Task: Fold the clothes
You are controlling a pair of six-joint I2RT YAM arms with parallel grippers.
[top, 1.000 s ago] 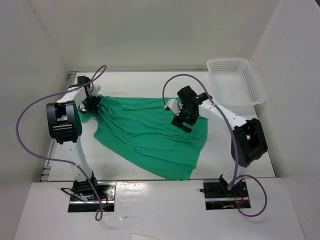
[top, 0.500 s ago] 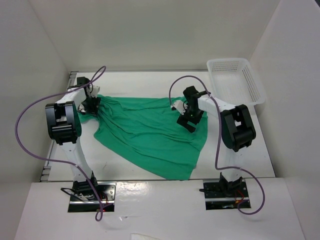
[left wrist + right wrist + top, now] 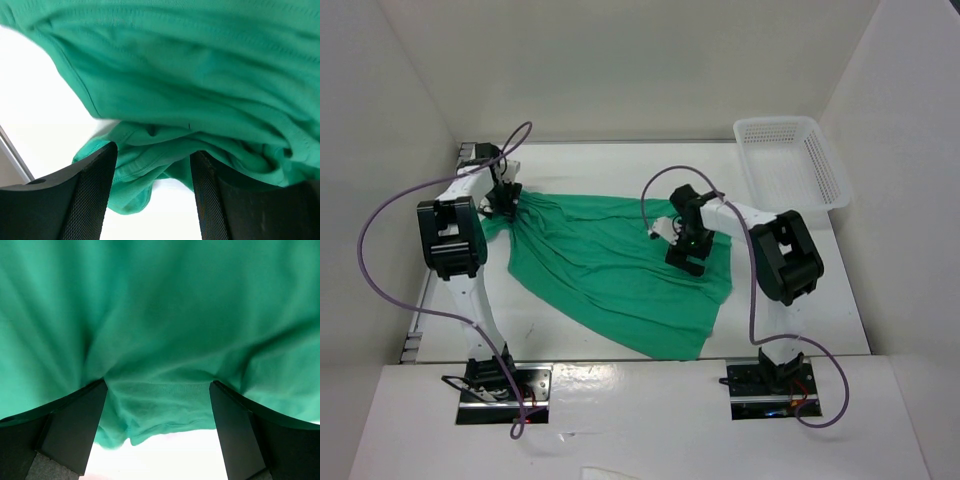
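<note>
Green T-shirt (image 3: 610, 270) lies spread on the white surface (image 3: 600, 170), crumpled, its bulk between the two arms; one corner reaches toward the near edge.

Left pincer (image 3: 505, 205) sits at the shirt's far-left end; fabric gathers to it in pleats that fan out to the right; in the wrist view a bunched fold fills the gap between the mesh-padded fingers (image 3: 95, 190), partly closed on it; white surface shows below the bunch.

Right pincer (image 3: 686, 258) is down on the shirt's right part, near the right edge; jaws stand wide apart; a hemmed edge runs across between the fingers (image 3: 75, 430), with cloth filling that view above it and white surface below; no clamp on it is visible.

White mesh basket (image 3: 775, 122) stands at the far-right corner, apart from the shirt.
</note>
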